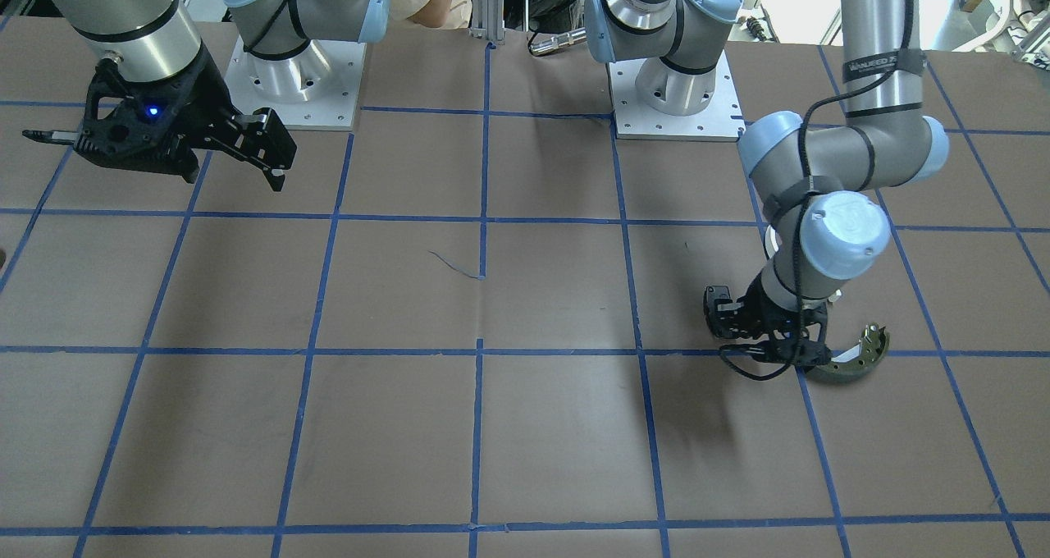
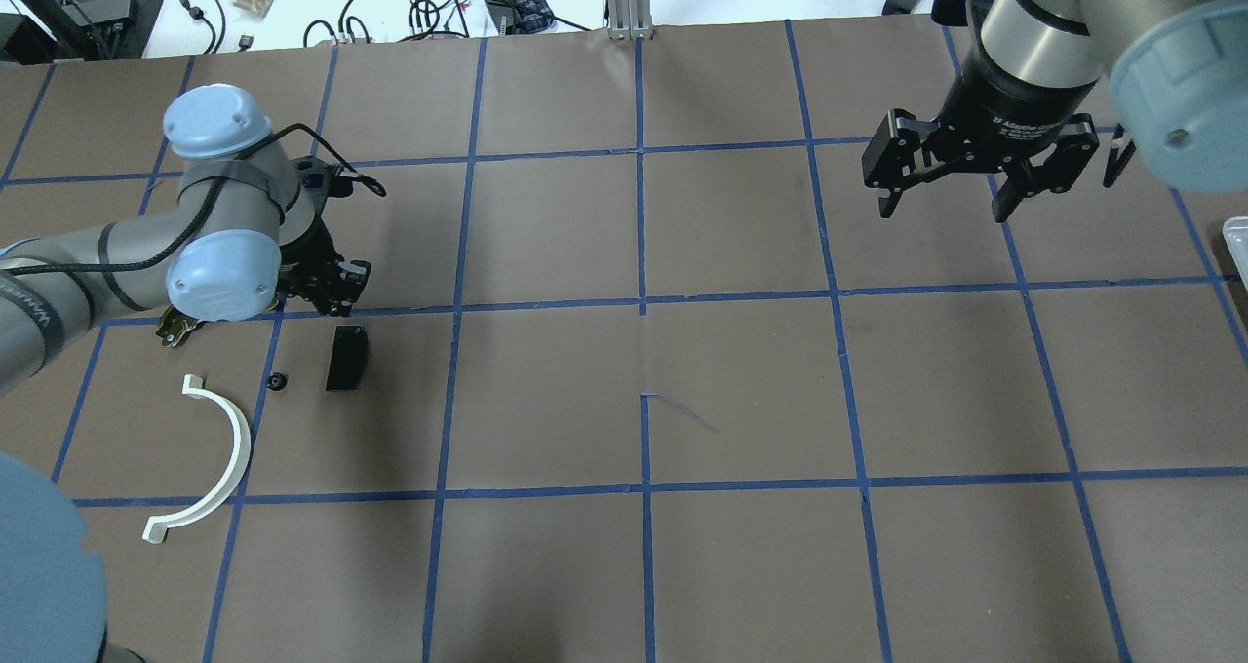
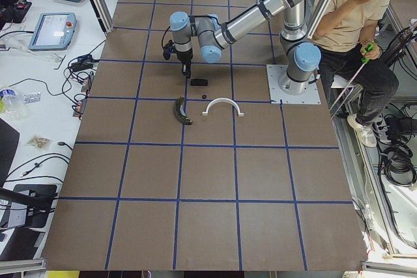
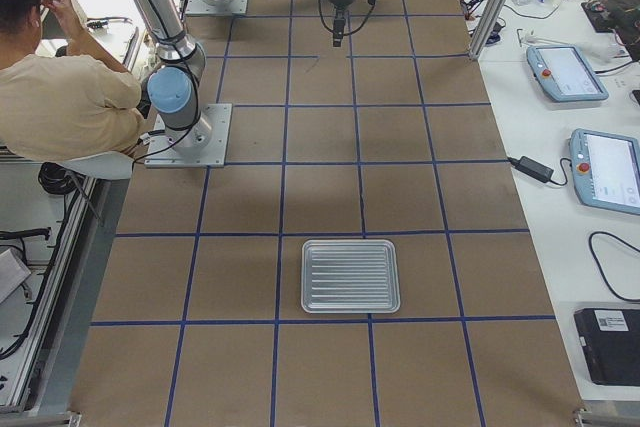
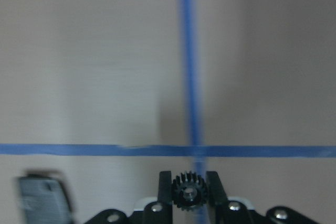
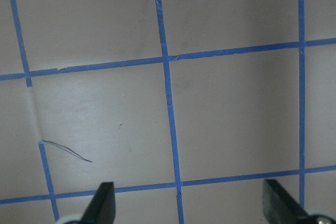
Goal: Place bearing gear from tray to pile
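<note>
My left gripper (image 5: 189, 193) is shut on a small black toothed bearing gear (image 5: 189, 191) and holds it low over a blue tape crossing. In the overhead view this gripper (image 2: 334, 291) is just beyond the pile. The pile holds a black rectangular pad (image 2: 346, 358), a white half-ring (image 2: 213, 456) and an olive-green brake shoe (image 1: 857, 358) half hidden under my left arm. A small black round part (image 2: 277, 382) lies beside the pad. My right gripper (image 2: 941, 200) is open and empty, held high over the far right. The metal tray (image 4: 350, 275) looks empty.
The table is brown paper with a blue tape grid. The arm bases (image 1: 677, 90) stand at the robot's edge. A seated person (image 3: 355, 11) is next to the robot. Cables and tablets lie on the white bench (image 4: 575, 72) beyond the table.
</note>
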Robot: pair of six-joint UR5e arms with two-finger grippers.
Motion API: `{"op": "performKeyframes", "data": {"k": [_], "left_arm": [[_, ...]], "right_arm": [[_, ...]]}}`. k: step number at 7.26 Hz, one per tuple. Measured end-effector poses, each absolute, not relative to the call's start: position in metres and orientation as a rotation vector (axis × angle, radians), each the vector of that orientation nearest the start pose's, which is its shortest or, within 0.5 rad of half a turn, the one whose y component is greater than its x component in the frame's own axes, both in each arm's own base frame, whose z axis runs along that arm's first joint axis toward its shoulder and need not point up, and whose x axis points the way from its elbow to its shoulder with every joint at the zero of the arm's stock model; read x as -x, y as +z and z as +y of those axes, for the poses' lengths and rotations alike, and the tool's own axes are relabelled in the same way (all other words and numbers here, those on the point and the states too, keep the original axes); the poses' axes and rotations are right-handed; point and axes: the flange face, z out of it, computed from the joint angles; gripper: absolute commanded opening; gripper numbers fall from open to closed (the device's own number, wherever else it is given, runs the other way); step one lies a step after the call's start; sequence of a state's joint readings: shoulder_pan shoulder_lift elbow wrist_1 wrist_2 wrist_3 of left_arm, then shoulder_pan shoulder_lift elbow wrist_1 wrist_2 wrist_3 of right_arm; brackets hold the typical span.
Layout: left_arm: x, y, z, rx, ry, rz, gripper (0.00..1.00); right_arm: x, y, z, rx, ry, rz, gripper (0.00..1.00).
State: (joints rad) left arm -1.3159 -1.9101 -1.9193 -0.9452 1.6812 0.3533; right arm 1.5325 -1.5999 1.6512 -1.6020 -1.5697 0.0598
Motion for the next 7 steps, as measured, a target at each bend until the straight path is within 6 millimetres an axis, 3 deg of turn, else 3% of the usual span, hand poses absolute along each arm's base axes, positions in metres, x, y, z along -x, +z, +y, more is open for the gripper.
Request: {"op": "performKeyframes", "data": {"k": [1, 2, 3, 5, 6, 7], "left_arm": [[-0.054, 0.205, -0.547, -0.181, 0.164, 3.055, 0.00], [-0.077, 0.201, -0.541, -0.179, 0.181, 3.065, 0.00], [-0.088, 0.196, -0.536, -0.170, 0.197, 3.075, 0.00], [-0.087, 0.183, -0.523, -0.162, 0.236, 3.101, 0.00], [-0.087, 0.180, -0.521, -0.159, 0.237, 3.110, 0.40], [-0.087, 0.181, -0.521, -0.160, 0.224, 3.109, 0.99]], "right_arm": [[-0.115, 0.466, -0.481, -0.154, 0.031, 3.138, 1.00], [-0.115, 0.467, -0.481, -0.153, 0.029, 3.137, 1.00], [-0.115, 0.467, -0.480, -0.154, 0.029, 3.139, 1.00], [-0.114, 0.467, -0.479, -0.153, 0.035, 3.146, 1.00], [-0.114, 0.467, -0.479, -0.154, 0.037, 3.147, 1.00], [-0.114, 0.467, -0.479, -0.154, 0.039, 3.148, 1.00]]}}
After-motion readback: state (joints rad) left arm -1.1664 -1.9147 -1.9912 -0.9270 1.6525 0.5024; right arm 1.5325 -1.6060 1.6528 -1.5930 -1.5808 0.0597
